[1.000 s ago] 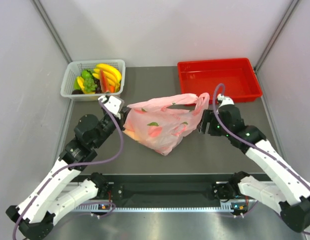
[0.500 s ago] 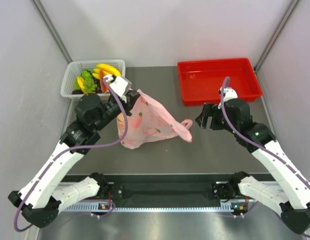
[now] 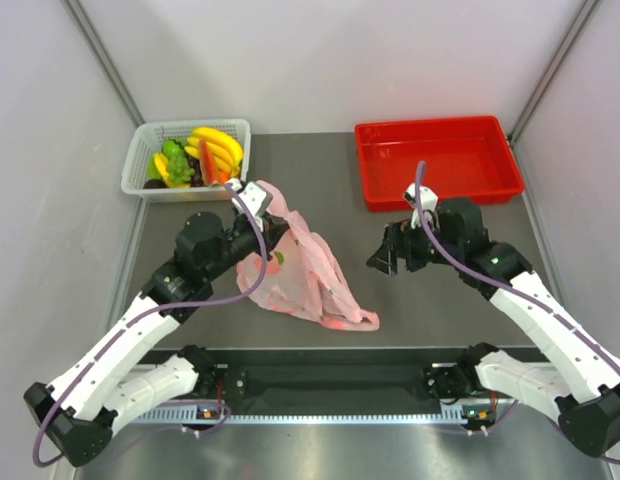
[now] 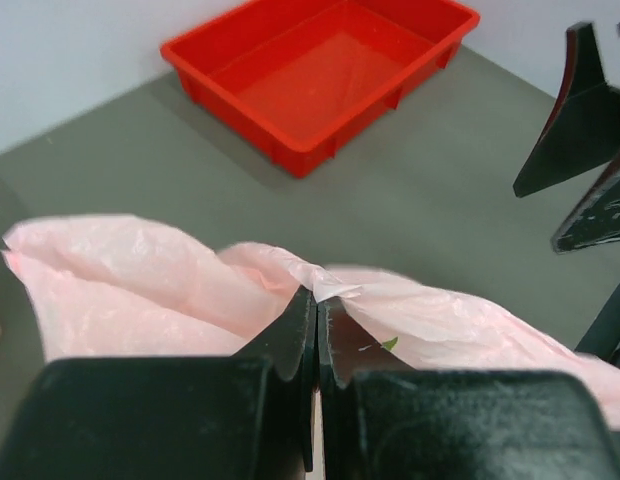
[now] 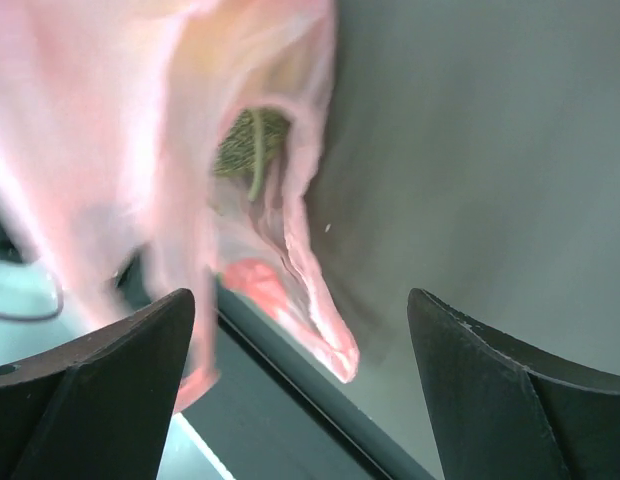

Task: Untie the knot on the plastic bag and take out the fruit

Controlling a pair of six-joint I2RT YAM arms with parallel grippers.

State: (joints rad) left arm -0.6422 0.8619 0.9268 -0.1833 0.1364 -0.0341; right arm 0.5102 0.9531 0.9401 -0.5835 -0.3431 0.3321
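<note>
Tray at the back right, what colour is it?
The tray is red, clearest in the left wrist view.

Bag mid-table between the arms.
The plastic bag [image 3: 300,270] lies left of the table's [image 3: 330,170] middle. Basket [image 3: 170,192] in the far-left corner, tray [image 3: 480,195] far-right. Left gripper [image 4: 317,305] on the bag's far end, right gripper [image 3: 386,258] apart, right of it.
</note>
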